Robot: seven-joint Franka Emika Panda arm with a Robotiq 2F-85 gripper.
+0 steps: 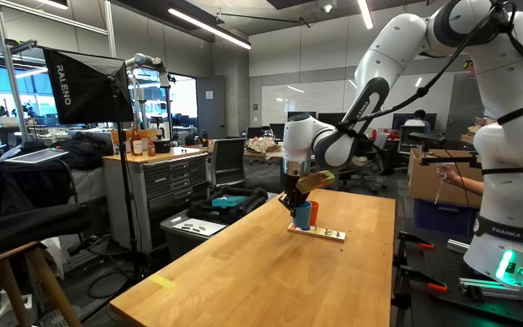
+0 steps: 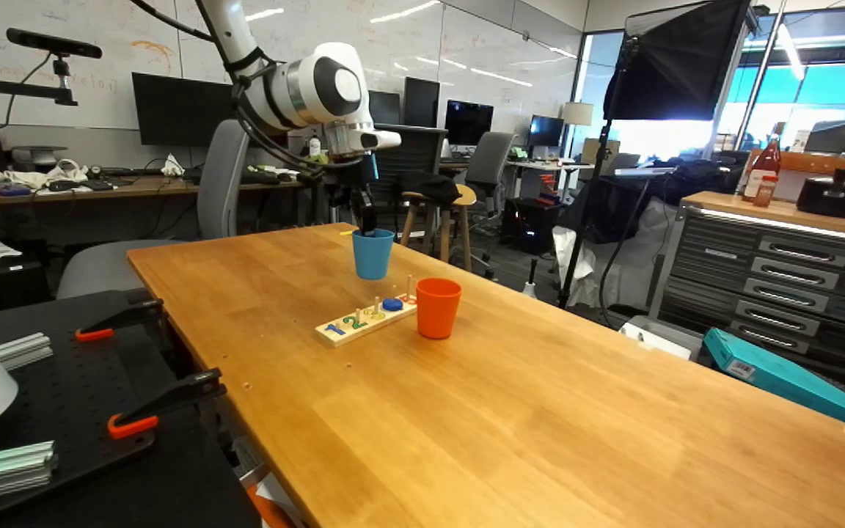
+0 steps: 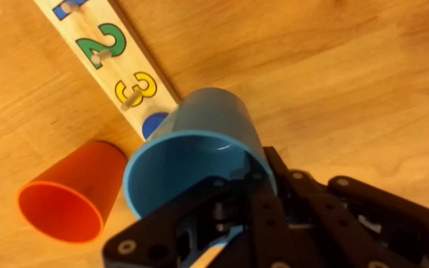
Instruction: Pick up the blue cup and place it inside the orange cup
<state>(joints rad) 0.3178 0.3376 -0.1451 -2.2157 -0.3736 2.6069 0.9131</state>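
- At the left of an exterior view, black-and-orange clamps (image 2: pixel 133 427) sit at the edge of the wooden surface (image 2: pixel 554 411).
- Next, the white arm (image 2: pixel 305 88) reaches in from the upper left and bends down over the surface.
- Below it lies the number board (image 2: pixel 353 331), a pale wooden strip with thin pegs (image 3: pixel 102 55): blue 1 at its left end, then green 2 and yellow 3, then a blue disc (image 2: pixel 392 304) resting on it, then a red marking partly hidden.
- The black fingers (image 2: pixel 366 214) are clenched on the wall of the blue cup (image 2: pixel 372 257); the wrist view shows one inside the cup and one outside, the rim between them.
- The blue cup hangs roughly upright, mouth up, its base off the surface; in the wrist view it covers part of the number board.
- Right of it, and apart from it, the orange cup (image 2: pixel 437 312) stands upright on the surface, just beside the board's right end; I cannot tell whether they touch.
- Farther right, beyond the surface, is a black softbox (image 2: pixel 675 70) on a stand.
- Last come a drawer cabinet (image 2: pixel 778 271) and a teal box (image 2: pixel 789 381).
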